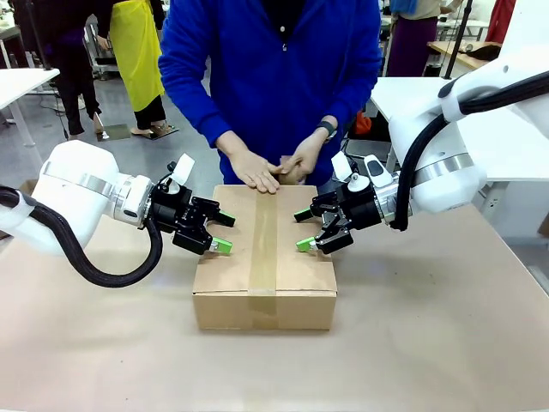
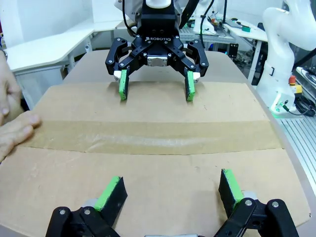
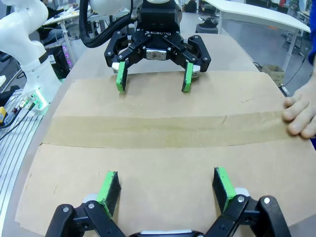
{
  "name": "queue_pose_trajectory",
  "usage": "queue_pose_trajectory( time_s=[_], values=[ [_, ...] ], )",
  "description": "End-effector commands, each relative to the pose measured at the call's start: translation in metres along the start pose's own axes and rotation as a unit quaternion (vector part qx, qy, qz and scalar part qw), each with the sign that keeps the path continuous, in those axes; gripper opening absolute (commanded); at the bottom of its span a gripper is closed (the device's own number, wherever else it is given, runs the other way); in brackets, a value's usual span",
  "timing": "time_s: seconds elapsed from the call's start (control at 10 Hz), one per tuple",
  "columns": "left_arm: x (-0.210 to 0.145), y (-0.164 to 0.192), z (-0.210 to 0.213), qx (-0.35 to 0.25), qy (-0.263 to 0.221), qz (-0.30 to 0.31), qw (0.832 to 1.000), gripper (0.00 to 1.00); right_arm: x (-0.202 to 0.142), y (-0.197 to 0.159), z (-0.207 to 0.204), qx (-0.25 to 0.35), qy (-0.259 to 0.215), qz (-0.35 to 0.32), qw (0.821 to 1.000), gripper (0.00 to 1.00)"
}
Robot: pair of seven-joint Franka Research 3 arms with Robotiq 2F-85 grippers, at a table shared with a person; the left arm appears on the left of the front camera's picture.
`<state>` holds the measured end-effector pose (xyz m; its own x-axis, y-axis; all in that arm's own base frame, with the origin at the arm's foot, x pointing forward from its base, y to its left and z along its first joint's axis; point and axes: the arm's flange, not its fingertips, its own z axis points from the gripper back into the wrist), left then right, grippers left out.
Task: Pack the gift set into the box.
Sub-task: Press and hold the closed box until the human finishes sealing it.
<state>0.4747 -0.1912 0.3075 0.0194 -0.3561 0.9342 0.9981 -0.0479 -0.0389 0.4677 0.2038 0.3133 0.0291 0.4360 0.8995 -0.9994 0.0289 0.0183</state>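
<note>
The box [image 1: 300, 275] stands shut in the middle of the table, its top flaps down and a strip of brown tape [image 1: 264, 240] along the seam. The gift set is hidden. My left gripper [image 1: 223, 233] is open over the left half of the lid, its green pads [image 2: 113, 190] just above the cardboard. Facing it, my right gripper [image 1: 304, 230] is open over the right half. From the left wrist, my left gripper [image 2: 170, 182] looks across the tape [image 2: 148, 138] at the right gripper [image 2: 156, 91]. From the right wrist, my right gripper [image 3: 165, 177] faces the left gripper [image 3: 152, 84].
A person in a blue top stands at the far side, both hands [image 1: 255, 172] pressing the tape at the box's far edge; a hand [image 2: 12, 128] and fingers [image 3: 301, 111] show in the wrist views. The brown table [image 1: 429, 343] surrounds the box.
</note>
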Motion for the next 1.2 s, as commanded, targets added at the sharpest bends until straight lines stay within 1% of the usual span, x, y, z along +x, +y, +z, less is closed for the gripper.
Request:
queue_pose_trajectory(
  time_s=[0.0,0.7,0.8,0.9,1.0,1.1],
  values=[
    [-0.003,-0.002,-0.001,0.0,0.002,0.002,1.0,1.0,0.0,0.0,-0.001,-0.008,-0.005,0.002,1.0,1.0],
    [-0.003,-0.002,-0.001,0.0,0.002,0.002,1.0,1.0,0.0,0.0,-0.001,-0.008,-0.005,0.002,1.0,1.0],
    [0.0,0.0,0.0,-0.001,-0.001,0.0,1.0,1.0,0.0,0.0,0.0,0.0,0.0,0.0,1.0,1.0],
    [0.027,-0.017,0.027,-0.001,-0.022,-0.014,1.0,1.0,0.015,0.01,0.022,0.012,-0.017,0.011,1.0,1.0],
    [0.049,-0.038,0.064,0.02,-0.046,-0.028,0.998,1.0,0.028,0.026,0.065,0.015,-0.052,0.014,0.998,1.0],
    [0.061,-0.062,0.107,0.035,-0.077,-0.046,0.995,1.0,0.028,0.043,0.116,-0.011,-0.068,-0.005,0.998,1.0]
  ],
)
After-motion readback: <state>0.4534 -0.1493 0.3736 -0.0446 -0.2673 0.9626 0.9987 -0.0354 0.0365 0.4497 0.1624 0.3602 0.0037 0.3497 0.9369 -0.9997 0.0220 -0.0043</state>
